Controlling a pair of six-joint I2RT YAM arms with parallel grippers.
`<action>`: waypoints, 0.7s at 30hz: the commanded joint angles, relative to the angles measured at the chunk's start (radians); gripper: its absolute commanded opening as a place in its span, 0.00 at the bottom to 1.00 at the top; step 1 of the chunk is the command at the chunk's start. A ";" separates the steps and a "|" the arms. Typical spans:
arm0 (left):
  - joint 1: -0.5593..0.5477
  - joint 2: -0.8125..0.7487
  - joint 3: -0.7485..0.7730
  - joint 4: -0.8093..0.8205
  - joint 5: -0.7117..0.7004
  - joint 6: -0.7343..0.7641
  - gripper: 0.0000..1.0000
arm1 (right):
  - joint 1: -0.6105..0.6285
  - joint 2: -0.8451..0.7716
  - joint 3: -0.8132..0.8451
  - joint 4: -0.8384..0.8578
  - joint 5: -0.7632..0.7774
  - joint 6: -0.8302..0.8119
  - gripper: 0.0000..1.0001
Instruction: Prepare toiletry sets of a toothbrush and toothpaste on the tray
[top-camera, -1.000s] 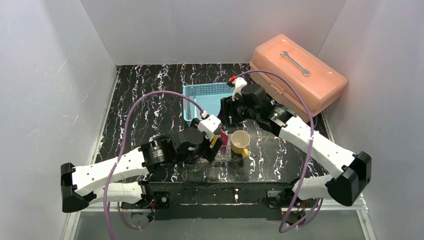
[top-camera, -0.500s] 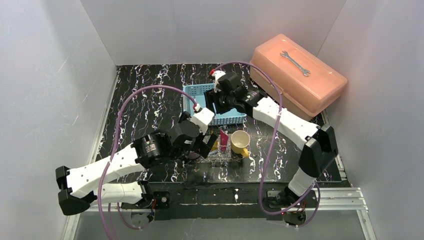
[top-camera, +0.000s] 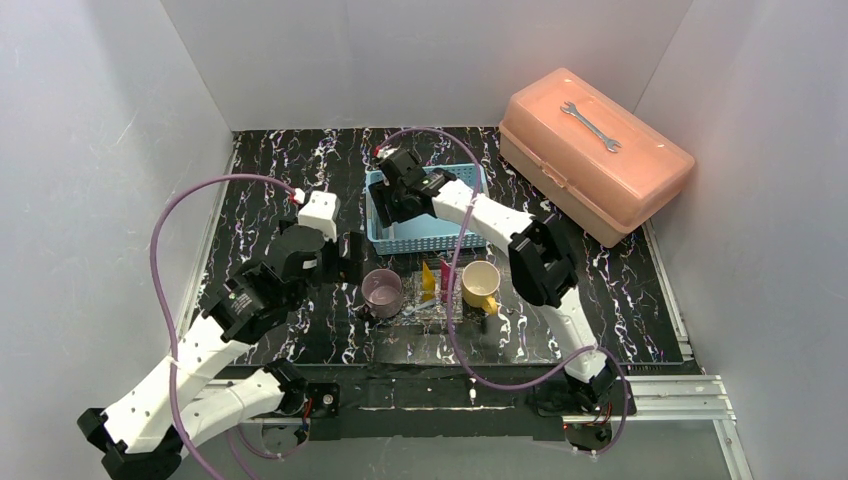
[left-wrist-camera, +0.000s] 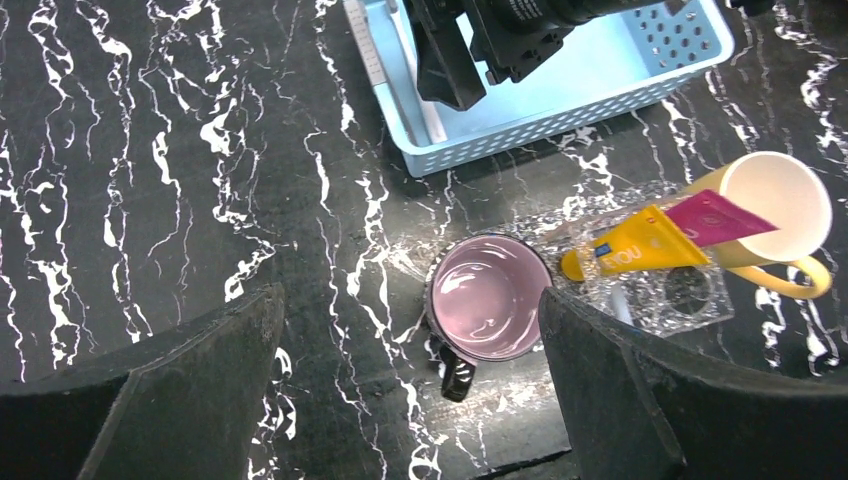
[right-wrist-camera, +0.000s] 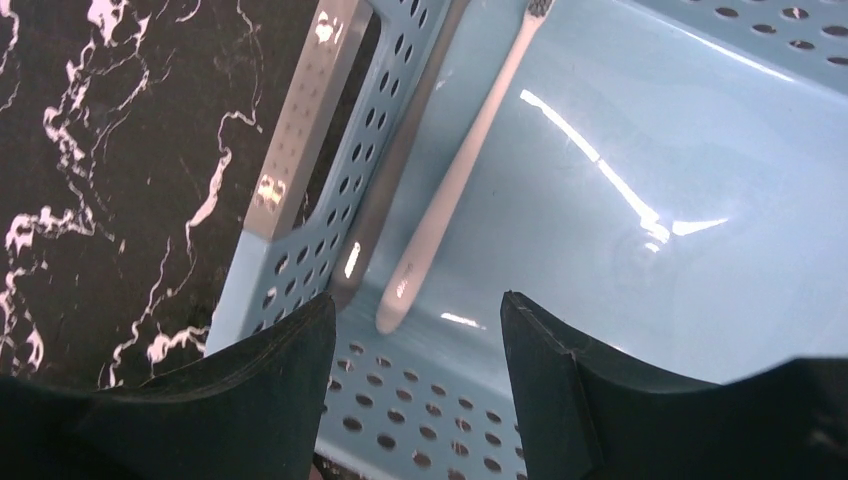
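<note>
I see a glossy black table (left-wrist-camera: 150, 150) veined white like marble, a smooth, shiny light-blue plastic basket (right-wrist-camera: 700, 150) with perforated walls, a smooth pale plastic toothbrush (right-wrist-camera: 460, 170), a clear, glittery, textured plastic tray (left-wrist-camera: 690, 300), a glossy purple cup (left-wrist-camera: 490, 300), a salmon plastic toolbox (top-camera: 640, 170) and a bare metal wrench (top-camera: 590, 126).

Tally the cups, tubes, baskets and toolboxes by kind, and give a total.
Cups: 2 (purple cup, yellow cup)
Tubes: 2 (yellow tube, pink tube)
Basket: 1
Toolbox: 1
Total: 6
</note>
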 joint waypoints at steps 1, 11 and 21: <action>0.017 -0.023 -0.072 0.033 -0.056 0.011 0.98 | 0.012 0.061 0.105 -0.012 0.064 0.022 0.69; 0.051 -0.038 -0.109 0.066 -0.017 0.039 0.98 | 0.014 0.160 0.163 -0.007 0.151 0.050 0.61; 0.062 -0.032 -0.111 0.069 0.001 0.044 0.98 | 0.014 0.242 0.233 -0.001 0.159 0.058 0.58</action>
